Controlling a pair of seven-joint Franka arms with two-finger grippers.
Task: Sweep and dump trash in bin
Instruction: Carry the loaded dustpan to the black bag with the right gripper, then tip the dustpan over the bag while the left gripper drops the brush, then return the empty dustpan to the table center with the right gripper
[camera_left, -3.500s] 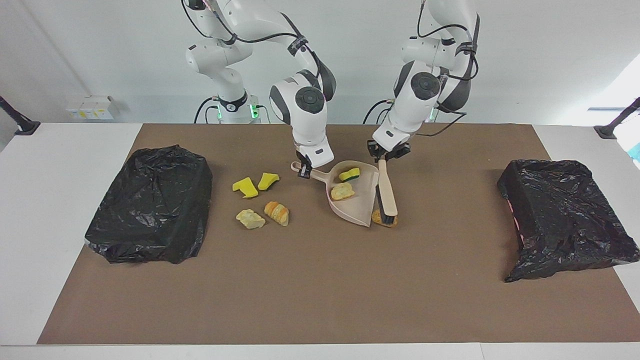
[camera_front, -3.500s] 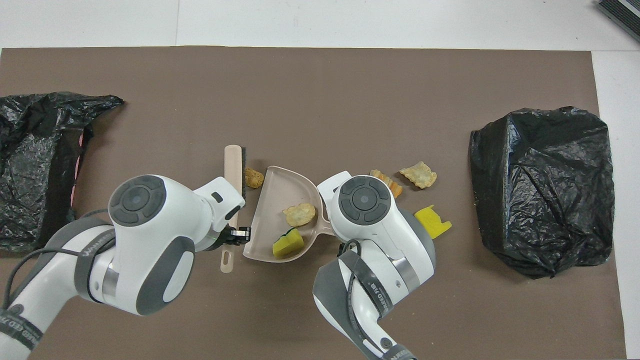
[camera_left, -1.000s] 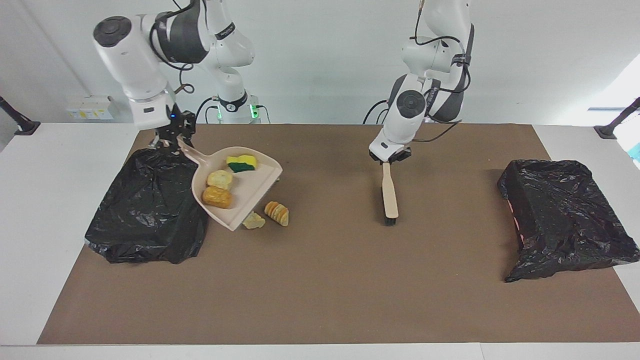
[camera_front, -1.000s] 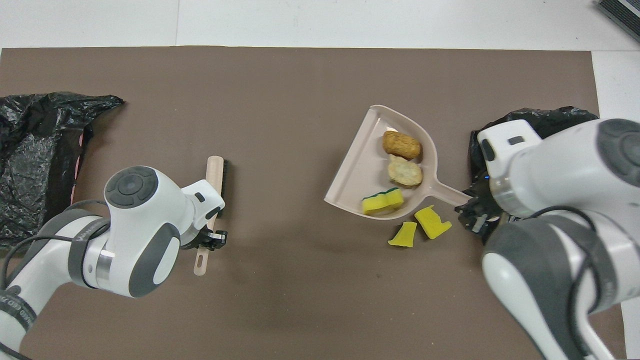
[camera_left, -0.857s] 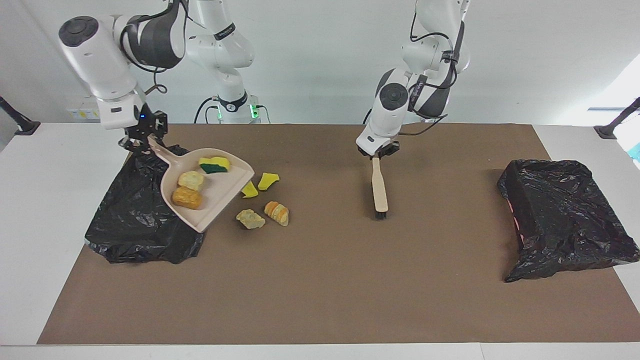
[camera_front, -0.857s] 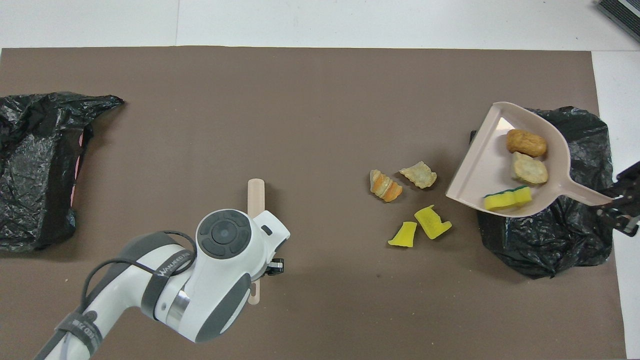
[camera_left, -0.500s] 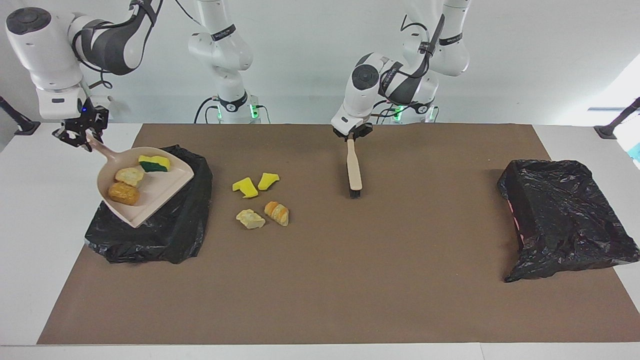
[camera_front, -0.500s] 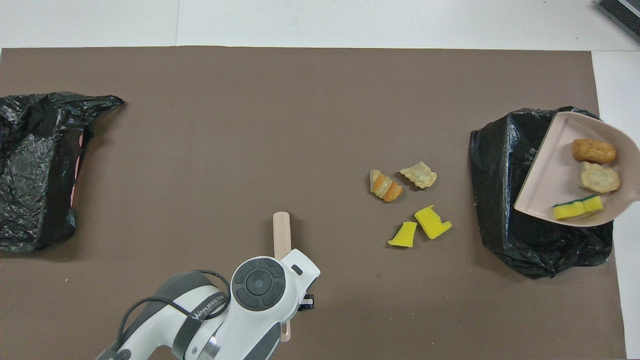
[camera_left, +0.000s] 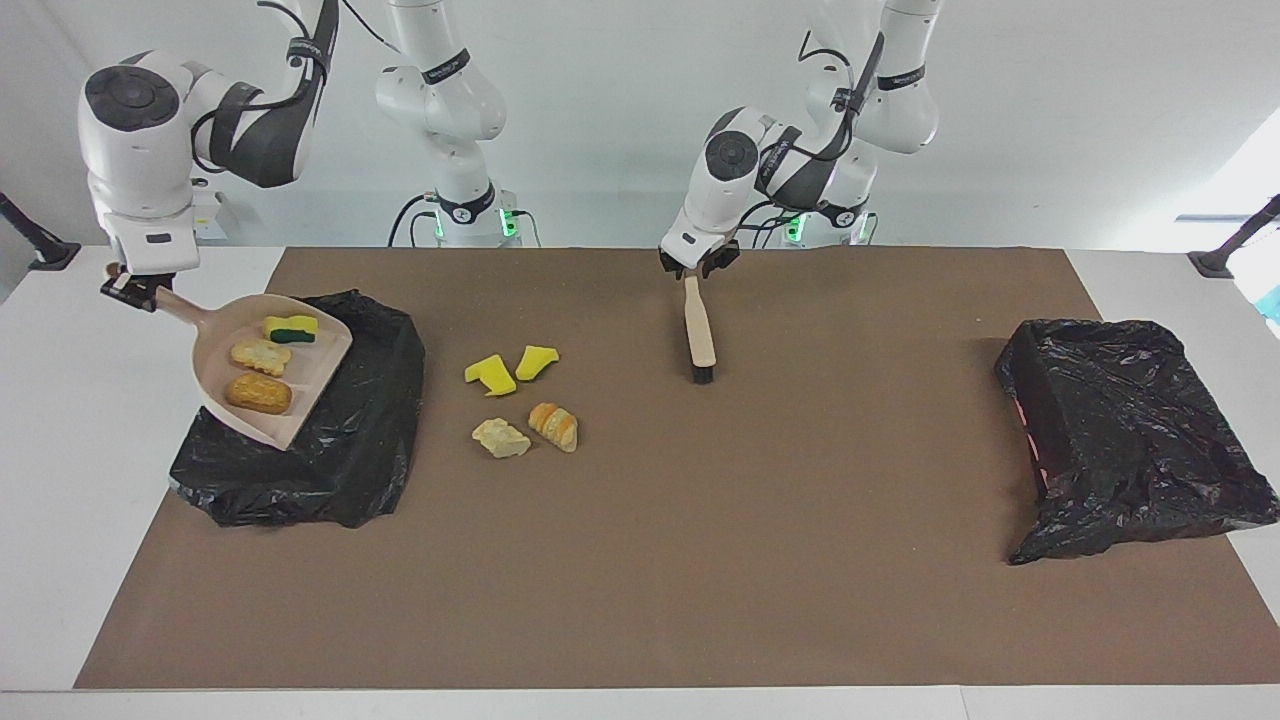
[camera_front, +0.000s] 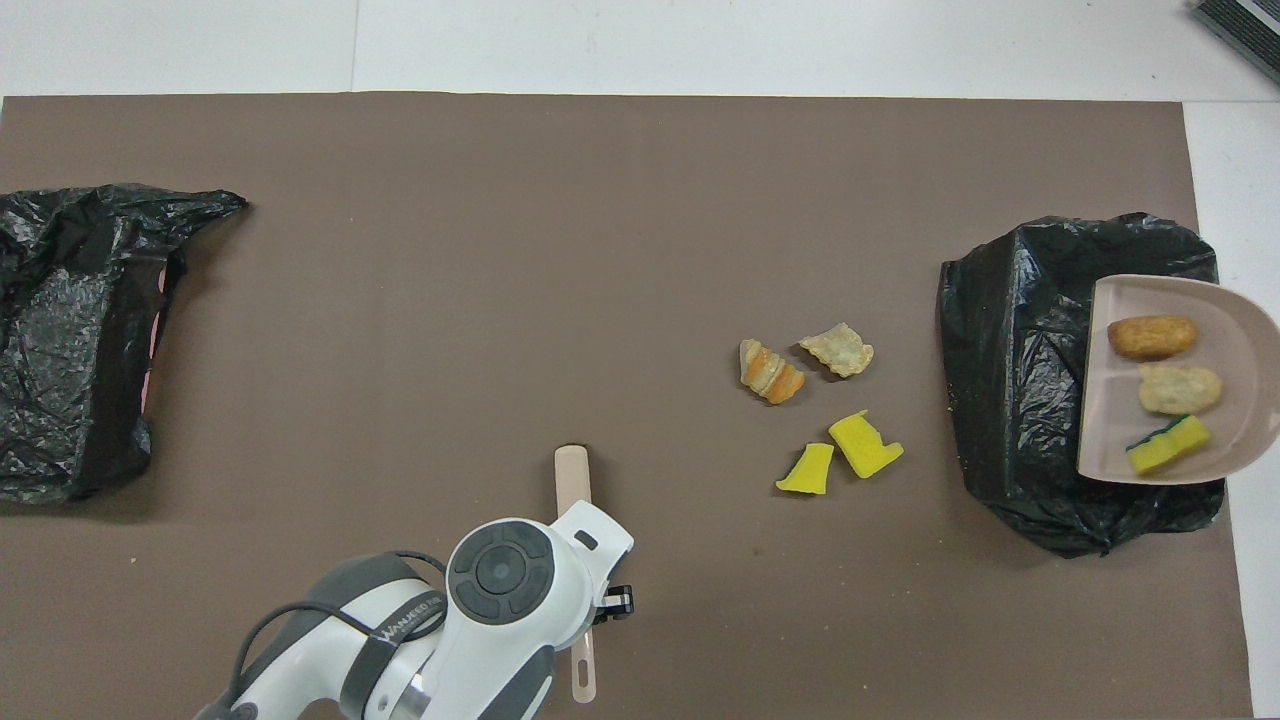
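Note:
My right gripper (camera_left: 135, 290) is shut on the handle of the beige dustpan (camera_left: 305, 378), held roughly level over the black bin (camera_left: 330, 460) at the right arm's end. The dustpan (camera_front: 1105, 400) carries three bits of trash: a green-faced sponge (camera_left: 290, 328), a tan lump (camera_left: 260, 355) and an orange lump (camera_left: 258, 393). Several bits lie on the mat beside the bin (camera_front: 1020, 380): two yellow wedges (camera_left: 490, 373) (camera_left: 535, 360), a tan lump (camera_left: 500, 438) and an orange lump (camera_left: 553, 425). My left gripper (camera_left: 697, 266) is opening to let go of the brush (camera_left: 698, 330), bristles down, over the mat's middle.
A second black bin (camera_left: 1130, 430) sits at the left arm's end of the brown mat; it also shows in the overhead view (camera_front: 70, 330). White table borders the mat on every side.
My right gripper has carried the loaded dustpan from the mat's middle to over the bin and turned it. My left gripper has drawn the brush toward the robots.

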